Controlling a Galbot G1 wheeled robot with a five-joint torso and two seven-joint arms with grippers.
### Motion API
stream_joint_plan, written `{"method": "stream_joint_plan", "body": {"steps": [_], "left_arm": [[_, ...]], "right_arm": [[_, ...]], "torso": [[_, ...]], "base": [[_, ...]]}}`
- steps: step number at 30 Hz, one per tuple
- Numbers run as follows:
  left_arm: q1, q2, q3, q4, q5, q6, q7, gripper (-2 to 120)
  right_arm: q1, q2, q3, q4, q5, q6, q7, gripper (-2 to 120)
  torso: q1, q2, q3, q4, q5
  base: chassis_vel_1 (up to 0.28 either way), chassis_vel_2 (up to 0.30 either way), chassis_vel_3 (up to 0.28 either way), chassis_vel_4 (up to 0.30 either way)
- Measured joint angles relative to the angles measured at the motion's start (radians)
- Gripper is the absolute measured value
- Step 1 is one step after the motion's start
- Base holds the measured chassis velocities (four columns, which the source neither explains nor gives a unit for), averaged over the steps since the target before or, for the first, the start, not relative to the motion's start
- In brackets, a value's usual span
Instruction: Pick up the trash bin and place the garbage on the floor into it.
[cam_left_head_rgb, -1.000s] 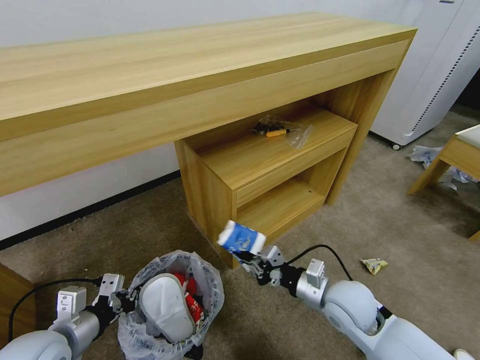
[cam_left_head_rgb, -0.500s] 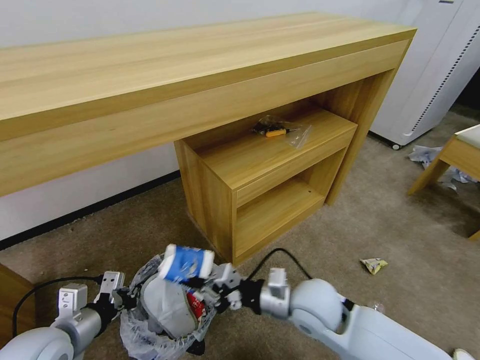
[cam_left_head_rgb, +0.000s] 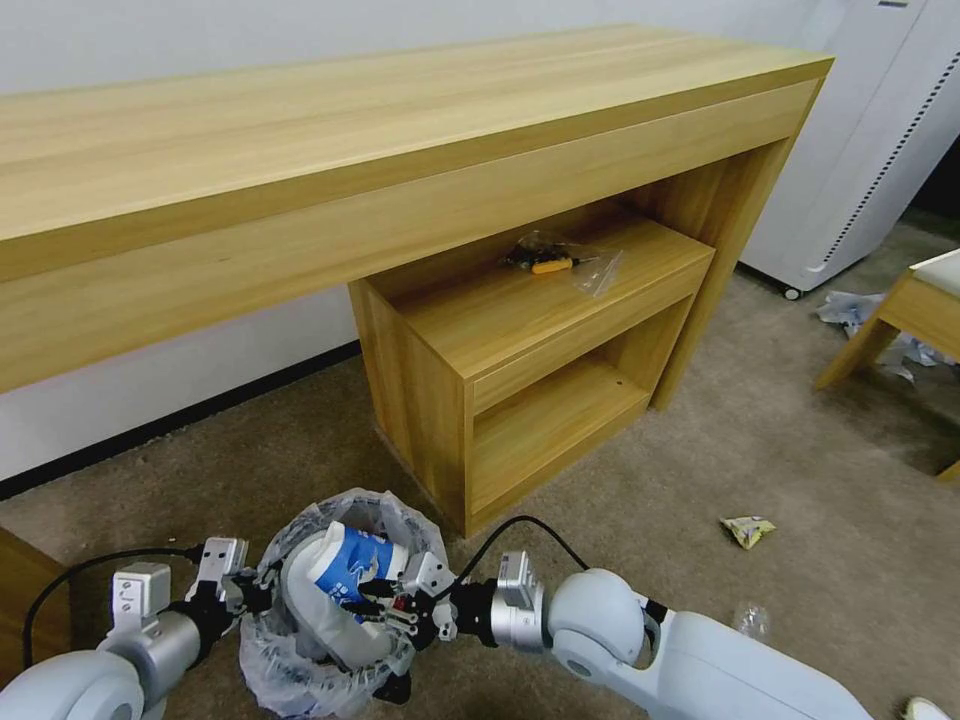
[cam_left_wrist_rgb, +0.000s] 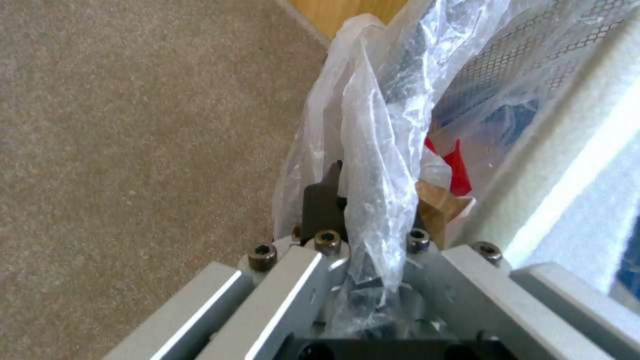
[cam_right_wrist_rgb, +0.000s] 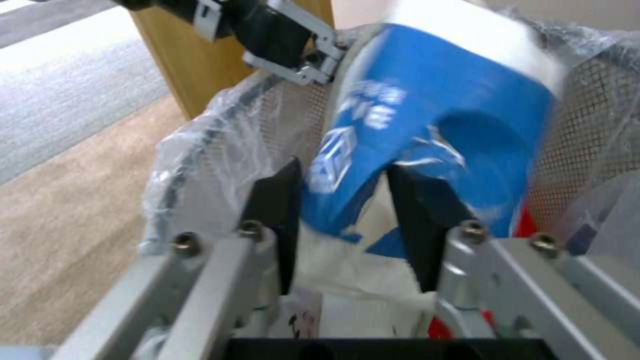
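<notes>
The trash bin (cam_left_head_rgb: 262, 655), black with a crinkly plastic liner, hangs low over the floor (cam_left_head_rgb: 800, 450). My left gripper (cam_left_head_rgb: 243, 592) is shut on its rim and liner (cam_left_wrist_rgb: 373, 150). My right gripper (cam_left_head_rgb: 378, 600) is over the bin's mouth with its fingers spread. The blue-white carton (cam_left_head_rgb: 352, 563) lies between them, leaning on a white slipper (cam_left_head_rgb: 305, 610) inside the bin. In the right wrist view the carton (cam_right_wrist_rgb: 453, 115) looks blurred between the dark fingers (cam_right_wrist_rgb: 273, 220). More garbage lies on the carpet: a yellow wrapper (cam_left_head_rgb: 748, 530) and crumpled paper (cam_left_head_rgb: 850, 308).
A long wooden desk (cam_left_head_rgb: 400, 150) with a low shelf cabinet (cam_left_head_rgb: 520, 340) stands just behind the bin. A plastic bag (cam_left_head_rgb: 560, 262) lies on the cabinet top. A wooden stool (cam_left_head_rgb: 920, 300) and a white appliance (cam_left_head_rgb: 870, 150) are at the right.
My right arm swung left from in front of the cabinet, carrying the carton over the bin and down into its mouth. Its fingers have spread. The left gripper kept hold of the bin.
</notes>
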Motion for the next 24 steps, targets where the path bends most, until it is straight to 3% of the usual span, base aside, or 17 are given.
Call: {"method": "stream_joint_plan", "body": {"steps": [15,24], "left_arm": [[-0.011,0.004,-0.007,0.008,-0.008,0.0,0.002,0],[-0.009,0.004,-0.011,0.003,-0.01,0.0,0.002,0]], "right_arm": [[-0.044,-0.024,0.037,0.06,0.009,0.001,0.023,96],[-0.08,-0.042,0.067,0.066,0.012,0.0,0.035,100]], "torso": [[0.0,0.0,0.0,0.0,0.0],[0.0,0.0,0.0,0.0001,0.0002]], "base": [[0.0,0.0,0.0,0.0],[0.0,0.0,0.0,0.0]]}}
